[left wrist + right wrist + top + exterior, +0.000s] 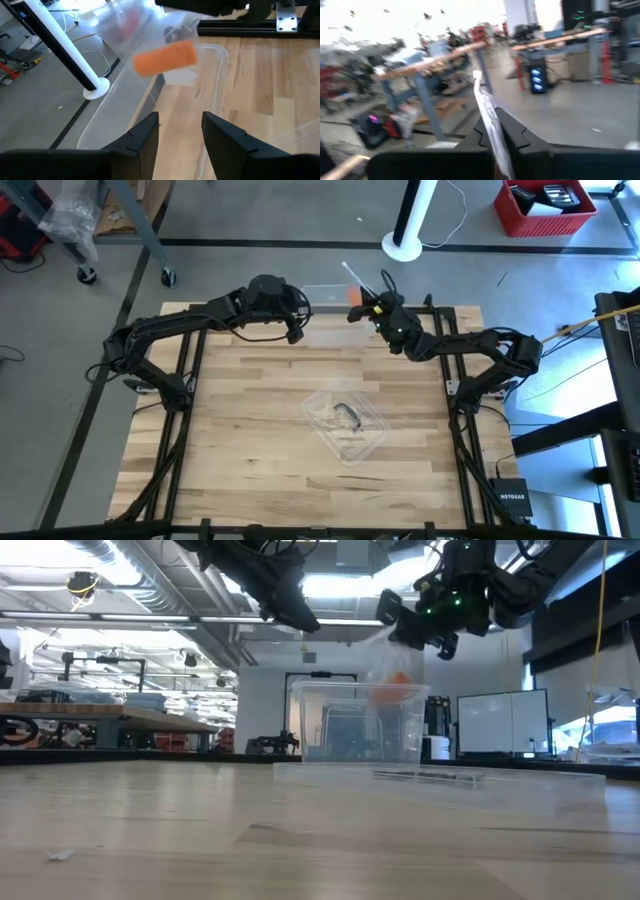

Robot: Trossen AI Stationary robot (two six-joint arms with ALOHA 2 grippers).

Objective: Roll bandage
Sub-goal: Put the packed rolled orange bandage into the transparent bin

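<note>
Bandage: bright orange, plain, no pattern you could pick out. It sits inside a clear wrapper, which carries what may be a reddish mark, too blurred to call. Your box is clear plastic, its lid clear with a black handle. Table: pale wood in plank stripes. Both grippers, left and right, are black. The crate beyond is red.
</note>
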